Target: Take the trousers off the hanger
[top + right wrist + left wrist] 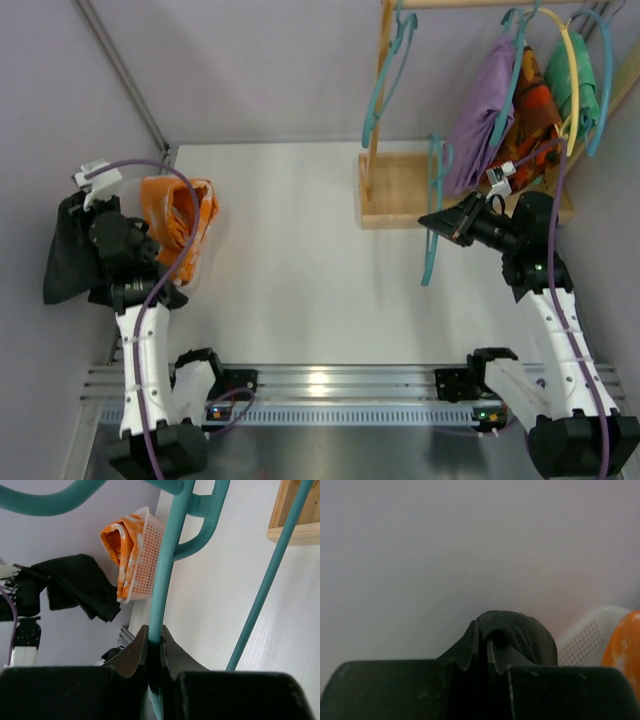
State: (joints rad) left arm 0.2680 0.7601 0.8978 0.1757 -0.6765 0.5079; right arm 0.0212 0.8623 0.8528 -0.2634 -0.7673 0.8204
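Observation:
The black trousers (68,262) hang at the far left, close to the wall, with my left gripper (80,215) shut on their top fold. In the left wrist view the black cloth (520,632) bulges over the fingertips of that gripper (484,647). My right gripper (432,222) is shut on a bare teal hanger (434,195) in front of the wooden rack. The right wrist view shows the hanger's bar (167,575) pinched between the jaws of that gripper (155,641), and the trousers (80,585) dangling far off to the left.
A white mesh basket (200,262) holding orange cloth (178,215) sits just right of the left arm. The wooden rack (395,190) at the back right carries hangers with purple (480,110), orange (535,115) and green (572,85) garments, plus an empty teal hanger (385,80).

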